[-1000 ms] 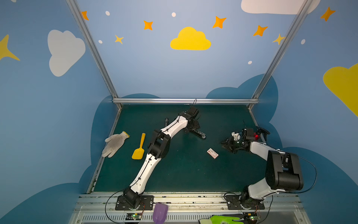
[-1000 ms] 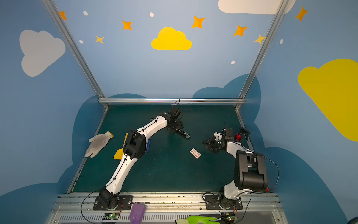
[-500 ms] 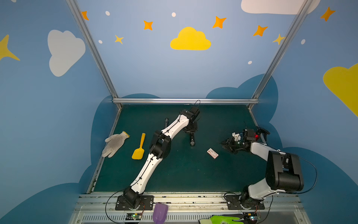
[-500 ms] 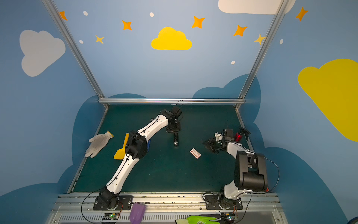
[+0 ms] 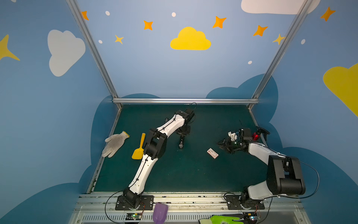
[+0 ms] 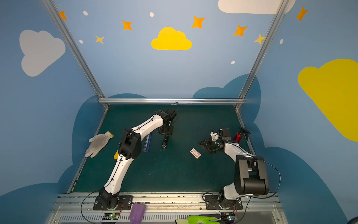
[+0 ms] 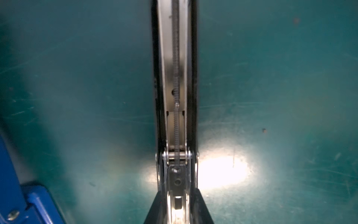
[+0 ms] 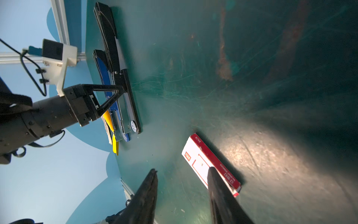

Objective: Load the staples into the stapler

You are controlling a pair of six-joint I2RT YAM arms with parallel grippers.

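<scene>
A black stapler (image 5: 181, 142) (image 6: 164, 143) lies on the green mat, swung open. Its bare metal channel (image 7: 175, 81) with the spring faces up. My left gripper (image 5: 183, 131) (image 6: 166, 130) (image 7: 178, 211) is shut on the stapler's sides near the hinge, also seen in the right wrist view, where the stapler (image 8: 126, 100) rests flat. No staples show; their white and red box (image 5: 212, 153) (image 6: 195, 153) (image 8: 201, 159) lies closed on the mat. My right gripper (image 5: 223, 148) (image 6: 204, 147) (image 8: 182, 170) hovers open just right of the box, holding nothing.
A blue stapler (image 6: 147, 142) (image 8: 104, 77) lies just left of the black one. A yellow scoop (image 5: 139, 149) and a white glove (image 5: 115, 143) sit at the left edge. A red object (image 5: 255, 135) stands by the right rail. A purple scoop (image 5: 159, 212) and a green glove (image 5: 222, 220) lie on the front rail.
My left gripper has closed on the black stapler and swung it from pointing front-right to pointing straight at the front. The right gripper has stayed in place.
</scene>
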